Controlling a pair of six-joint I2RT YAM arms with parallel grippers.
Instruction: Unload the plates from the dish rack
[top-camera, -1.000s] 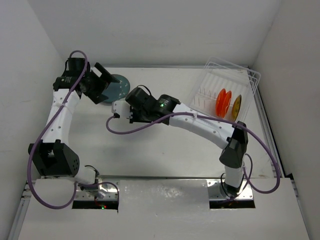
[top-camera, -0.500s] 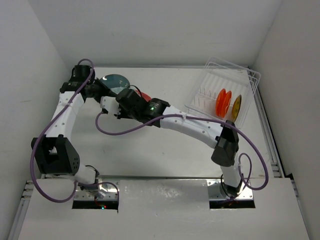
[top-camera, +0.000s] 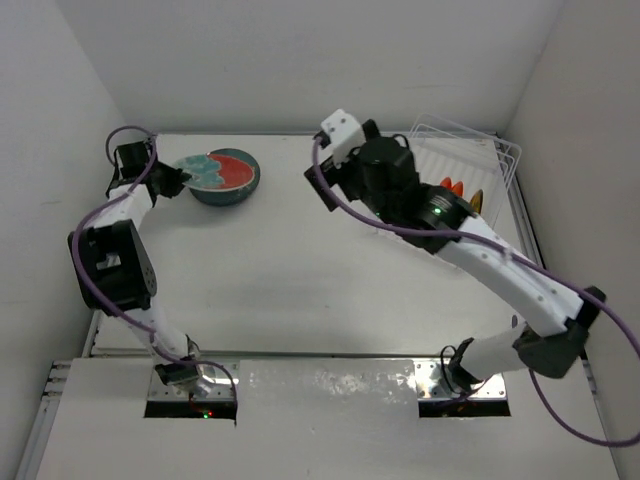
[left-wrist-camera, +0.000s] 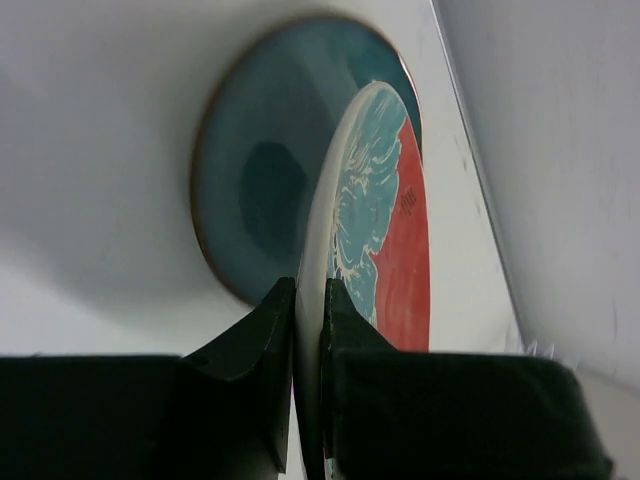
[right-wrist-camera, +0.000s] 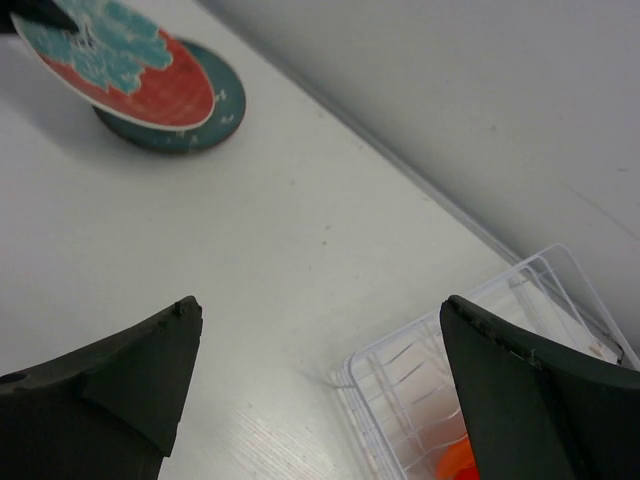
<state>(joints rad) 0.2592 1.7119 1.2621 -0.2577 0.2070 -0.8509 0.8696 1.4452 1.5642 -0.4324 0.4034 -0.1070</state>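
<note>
The left gripper is seen at the bottom centre of the left wrist view, its two dark fingers drawn narrow and clamped on the pale rim of the red plate with teal flowers. This plate is held tilted, edge-on to that camera. Behind it, the dark teal plate lies flat on the white table. In the top view both plates are found in the upper left, the red one overlapping the teal one from above. Whether the lower edge of the red plate touches the teal plate cannot be told.

The right gripper is spread wide, one dark finger at the lower left of the right wrist view and the other at the lower right. Nothing is held between them; bare table and a corner of the dish rack are seen there. The two plates appear small in the upper left of that view, well apart from this gripper.

The clear dish rack stands at the upper right of the top view, partly covered by the right arm. Three plates are seen upright among its prongs: two orange plates and, just beside them to the right, the yellow-amber plate. In the right wrist view a corner of the rack fills the lower right, with a sliver of orange at the bottom edge.
</note>
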